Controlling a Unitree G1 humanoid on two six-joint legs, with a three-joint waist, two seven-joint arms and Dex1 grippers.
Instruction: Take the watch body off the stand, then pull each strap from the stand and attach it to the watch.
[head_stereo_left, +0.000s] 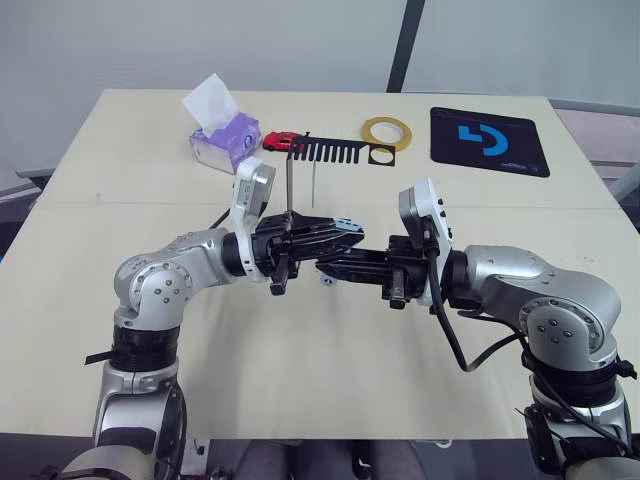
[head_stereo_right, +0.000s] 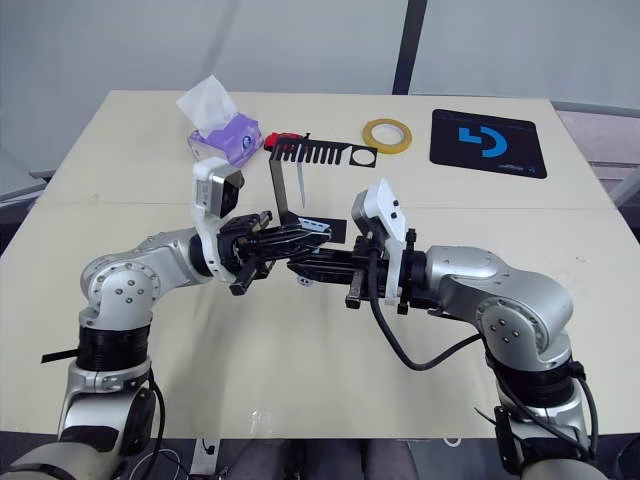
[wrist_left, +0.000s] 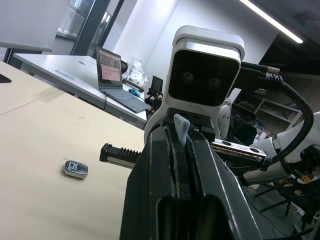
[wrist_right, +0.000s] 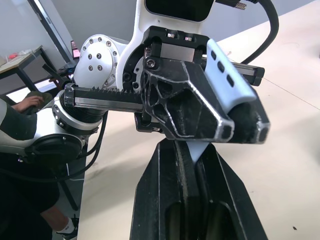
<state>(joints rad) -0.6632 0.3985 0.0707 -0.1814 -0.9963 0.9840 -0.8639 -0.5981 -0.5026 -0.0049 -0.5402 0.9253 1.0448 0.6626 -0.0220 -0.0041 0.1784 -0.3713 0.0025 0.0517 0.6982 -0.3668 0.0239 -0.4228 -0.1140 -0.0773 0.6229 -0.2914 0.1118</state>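
Both our grippers, left (head_stereo_left: 335, 232) and right (head_stereo_left: 330, 268), pinch one strap (wrist_right: 227, 82) tip to tip, apparently handing it over; watch (wrist_left: 75, 169) lies off to the right.

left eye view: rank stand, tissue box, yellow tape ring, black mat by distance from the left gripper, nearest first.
From the left gripper:
1. stand, just behind it, mid-table.
2. yellow tape ring, far edge, toward the robot's right.
3. tissue box, far edge, robot's left; too close to the ring to rank firmly.
4. black mat, far right corner.
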